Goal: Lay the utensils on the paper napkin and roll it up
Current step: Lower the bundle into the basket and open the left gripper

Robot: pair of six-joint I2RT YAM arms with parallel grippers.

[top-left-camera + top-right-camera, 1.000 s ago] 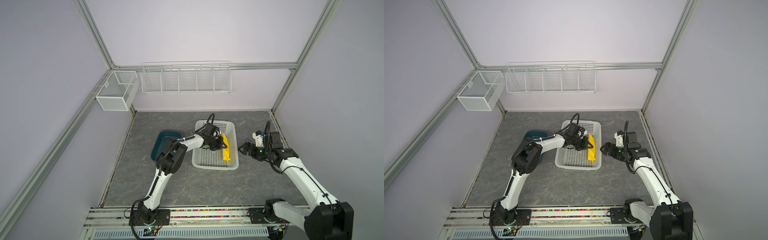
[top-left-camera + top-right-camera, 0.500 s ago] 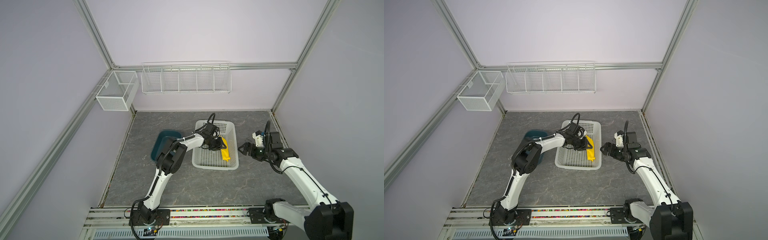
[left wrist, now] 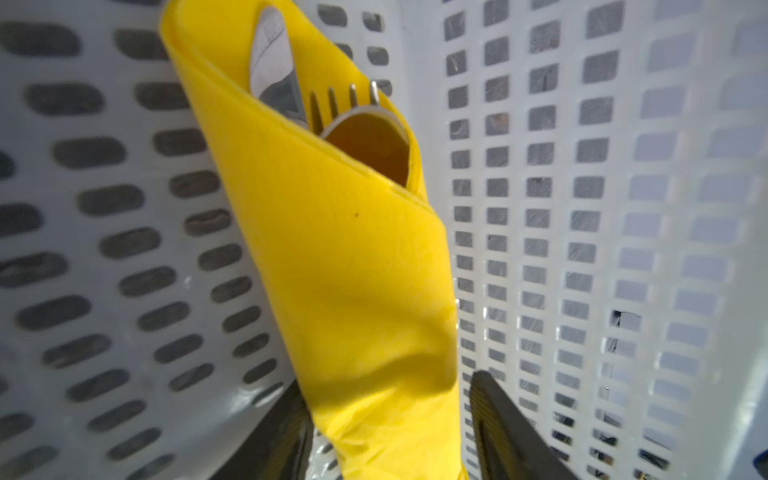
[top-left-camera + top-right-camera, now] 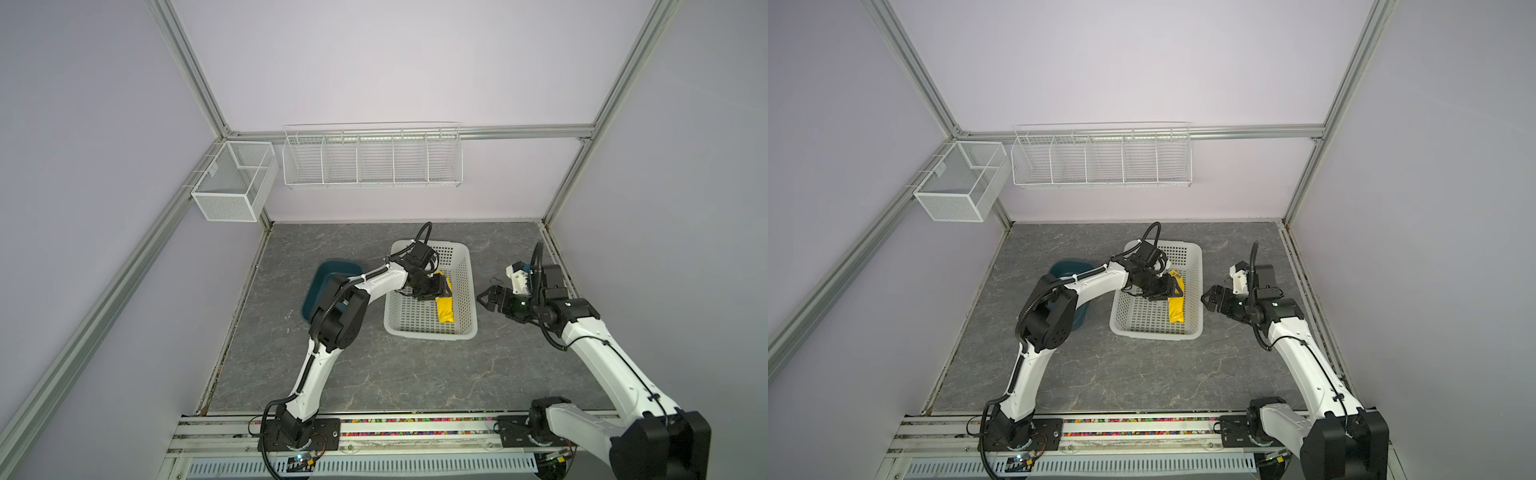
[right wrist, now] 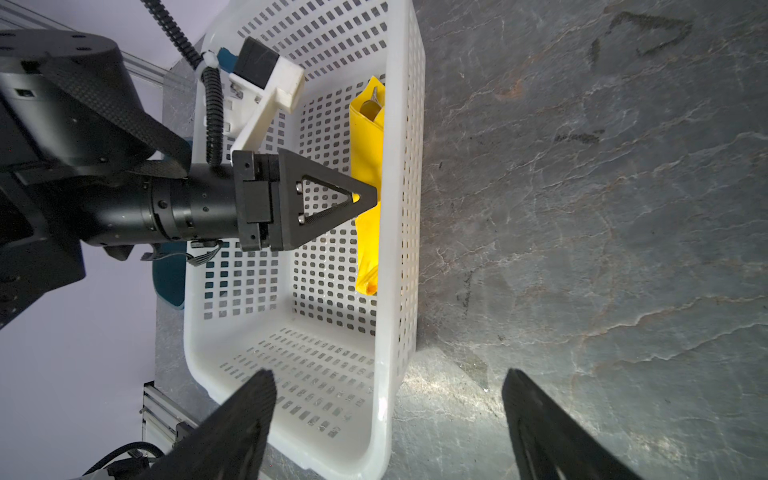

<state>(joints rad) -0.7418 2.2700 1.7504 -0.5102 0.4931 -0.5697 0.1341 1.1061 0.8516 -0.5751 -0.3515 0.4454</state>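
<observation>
- The left gripper (image 4: 432, 287), clamped a second ago, is letting go: its fingers (image 3: 494, 415) now stand apart on either side of the napkin (image 3: 345, 257), with a clear gap on at least one side.
- The napkin is already rolled into a yellow tube. The knife (image 3: 270, 54), fork (image 3: 353, 97) and spoon (image 3: 365, 120) poke out of its open end.
- The roll lies inside the white basket (image 4: 465, 266), along the wall nearest the right arm, and has shifted a little away from it since the release began.
- The right gripper (image 5: 388, 382) has not moved. It hangs outside the basket, beside that same wall, with its fingers wide apart and nothing between them.
- To my eye, the rolling is done and the bundle is delivered. What's left is for the left arm to lift out without snagging the paper or tugging the roll open.
</observation>
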